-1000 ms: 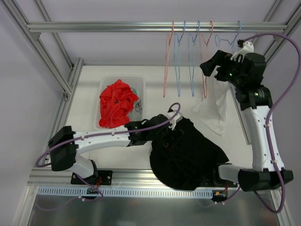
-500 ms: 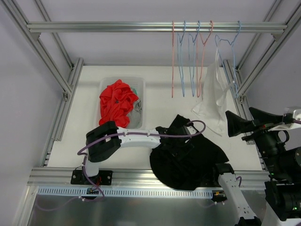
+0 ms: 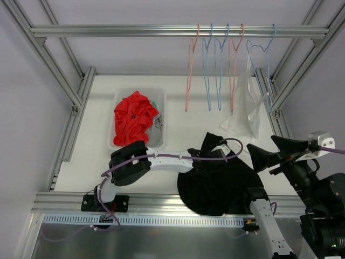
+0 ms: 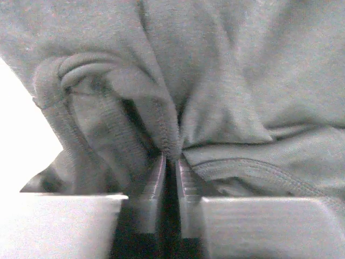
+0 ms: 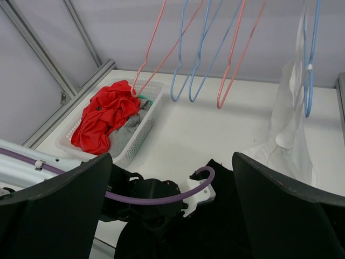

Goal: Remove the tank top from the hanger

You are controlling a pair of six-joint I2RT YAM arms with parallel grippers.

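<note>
The tank top is white and thin. It hangs from a blue hanger at the right end of the rail, close to the slanted frame post on that side. It droops in long folds, and its lower edge bunches on the table, just beside the upper right edge of a black garment. In the right wrist view the tank top has one strap up by the hanger's blue wire.

Four bare hangers, pink and blue, hang to its left, apart from it. Open white table lies under them, between a plastic basket holding red cloth and the black garment, which spreads to the table's near edge.

The left gripper is low on the black garment, its jaws narrowed to a slit and pinching a raised fold. The right gripper hovers over the table's right side, below the tank top and apart from it, with its jaws wide and holding nothing.
</note>
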